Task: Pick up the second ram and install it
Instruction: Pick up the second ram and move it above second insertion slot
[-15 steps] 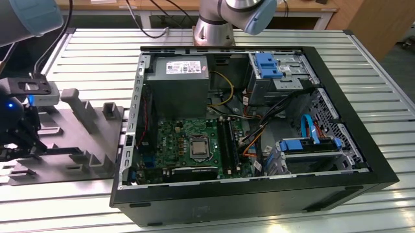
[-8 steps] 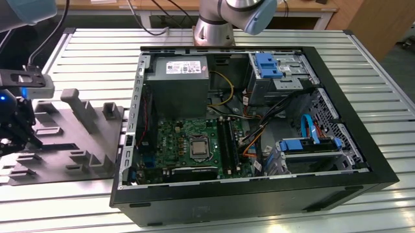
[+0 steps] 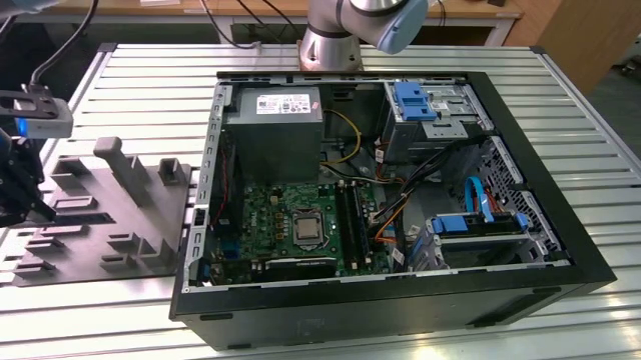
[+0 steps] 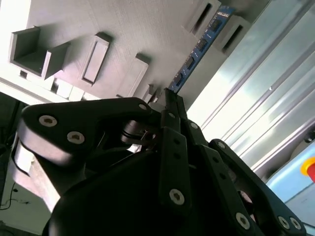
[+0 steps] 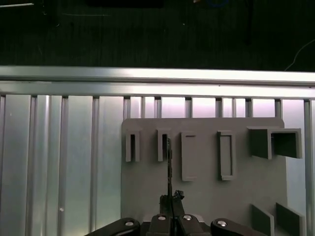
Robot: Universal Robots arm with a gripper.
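End effector pinches the second ram by its near end, probably keeping its long edges clear for slotting, with the grey holder just beyond.

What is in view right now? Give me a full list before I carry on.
second ram: one, dark blue with black chips, its near end between the gripper's fingertips, over the grey tray
fixture tray: one, grey, on the table at the exterior view's left of the case
computer case: one, black, open, in the middle of the table
motherboard: one, green, inside the case
power supply: one, grey, inside the case
drive brackets: two, bright blue, inside the case toward the exterior view's right
table: one, silver, slatted, under everything
robot arm: one, silver, its base behind the case
gripper: one, black, closed on the stick over the tray
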